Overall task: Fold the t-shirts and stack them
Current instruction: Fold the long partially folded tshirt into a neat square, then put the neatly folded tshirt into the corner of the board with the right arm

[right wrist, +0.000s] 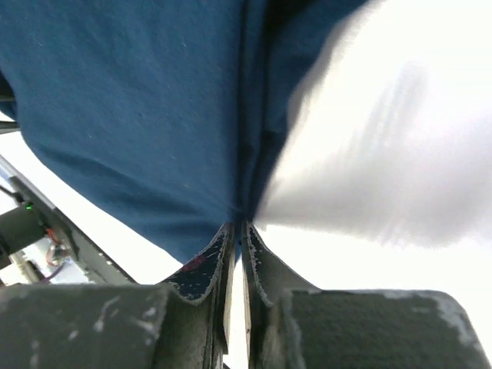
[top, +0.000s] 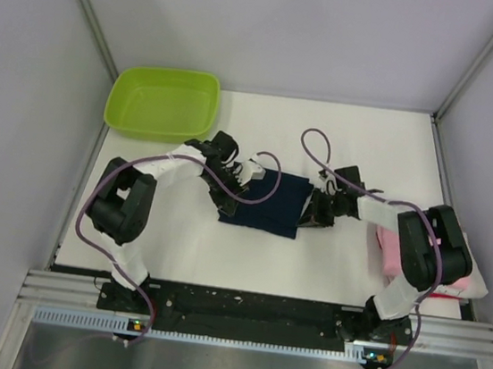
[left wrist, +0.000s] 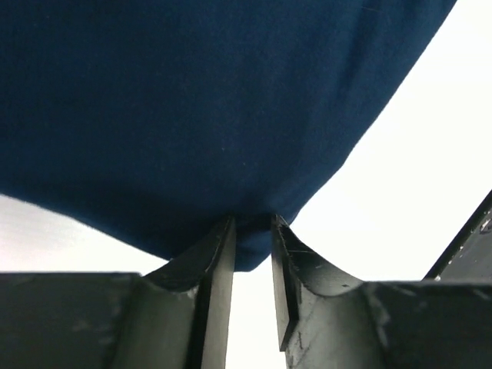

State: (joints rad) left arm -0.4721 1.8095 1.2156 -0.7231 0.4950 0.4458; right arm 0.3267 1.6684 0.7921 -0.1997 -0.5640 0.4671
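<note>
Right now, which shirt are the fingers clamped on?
The navy shirt mid-table: only the right fingers pinch its edge; the left fingers are open around a corner. The pink shirt lies at the right edge.

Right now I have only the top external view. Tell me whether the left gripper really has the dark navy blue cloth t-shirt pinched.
Observer: No. The left wrist view shows the left gripper partly open at the dark navy blue cloth t-shirt, with a corner loose between its jaws.
Operator: Report the right one.
Observer: The right gripper is shut on the same shirt's edge, its jaws almost closed.
Operator: Say what shows beside the cloth there.
Observer: In the right wrist view, white tabletop, smeared by blur, and some robot hardware at the left.
</note>
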